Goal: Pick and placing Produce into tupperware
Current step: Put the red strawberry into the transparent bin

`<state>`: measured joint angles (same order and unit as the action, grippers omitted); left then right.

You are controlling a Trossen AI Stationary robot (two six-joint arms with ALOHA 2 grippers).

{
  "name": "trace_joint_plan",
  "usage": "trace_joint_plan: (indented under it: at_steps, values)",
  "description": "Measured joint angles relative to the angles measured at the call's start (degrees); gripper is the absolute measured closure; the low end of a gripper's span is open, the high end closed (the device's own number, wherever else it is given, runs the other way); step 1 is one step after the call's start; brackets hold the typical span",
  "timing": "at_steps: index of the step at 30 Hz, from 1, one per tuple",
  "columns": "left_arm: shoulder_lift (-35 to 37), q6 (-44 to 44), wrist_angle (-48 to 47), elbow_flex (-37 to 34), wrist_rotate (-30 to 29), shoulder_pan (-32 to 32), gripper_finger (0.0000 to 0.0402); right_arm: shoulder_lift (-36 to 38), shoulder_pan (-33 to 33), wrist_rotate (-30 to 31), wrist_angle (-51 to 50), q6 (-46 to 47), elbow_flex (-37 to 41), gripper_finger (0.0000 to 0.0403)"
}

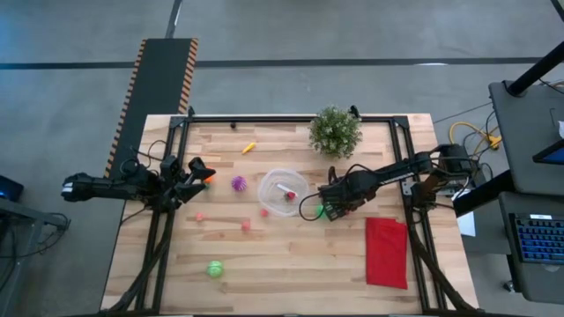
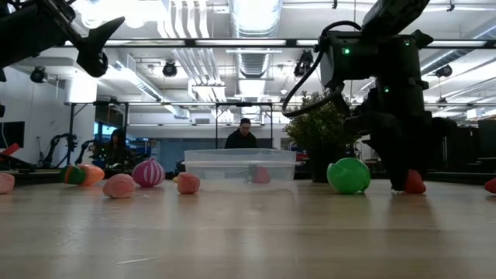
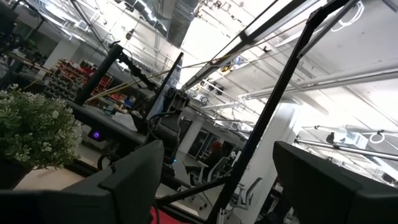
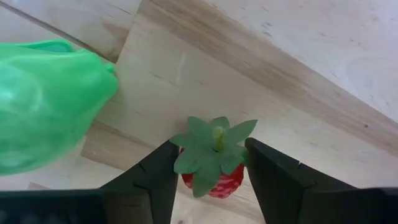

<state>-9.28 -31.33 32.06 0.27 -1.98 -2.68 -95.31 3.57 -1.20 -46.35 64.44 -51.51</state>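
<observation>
Red and leafy-topped, a toy strawberry (image 4: 213, 163) is sitting on the wooden tabletop (image 1: 291, 264) between the two dark fingers (image 4: 144, 183) of the right claw (image 4: 208, 180). The fingers are standing apart on either side of it, close beside it but not yet pressing it. In the low view the right claw (image 2: 403, 174) is reaching down to the tabletop with the strawberry (image 2: 415, 183) at its tip. A green toy (image 4: 50, 102) is lying just beside the strawberry, and in the high view it is showing as a green spot (image 1: 319, 211) next to the right claw (image 1: 333, 207).

The tupperware (image 1: 284, 192) is resting near the middle of the tabletop, just beside the right claw, with a small red piece (image 1: 288, 195) inside it. A purple toy (image 1: 238, 183) is lying beside the bowl on its left-arm side, a yellow piece (image 1: 248, 148) farther back, pink and red pieces (image 1: 246, 225) in front of the bowl, and a green ball (image 1: 215, 269) near the front edge, well apart from the bowl.

The left claw (image 1: 198, 173) is hanging at the left side of the tabletop, raised above it in the low view, its fingers (image 3: 134, 180) spread apart and holding nothing.

A potted plant (image 1: 335, 132) is standing at the back of the tabletop, and a red cloth (image 1: 386, 252) is lying flat at the front right.
</observation>
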Motion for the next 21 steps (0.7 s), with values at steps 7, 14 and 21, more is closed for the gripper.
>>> trace_joint_plan:
  at_steps: [7, 14, 21]
  values:
    - [-0.07, 0.04, 0.04, 0.0, 0.0, 0.0, 0.0111, 0.0, 0.0, -0.34, -0.02, 0.15, 0.0, 0.0242]
    - [0.04, 0.04, 0.03, 0.0, 0.0, 0.02, 0.0111, -0.02, 0.0, -0.52, -0.05, 0.16, 0.02, 0.0251]
    - [0.04, 0.04, 0.02, 0.0, 0.01, 0.02, 0.0111, -0.02, 0.0, -0.76, -0.07, 0.05, 0.02, 0.0249]
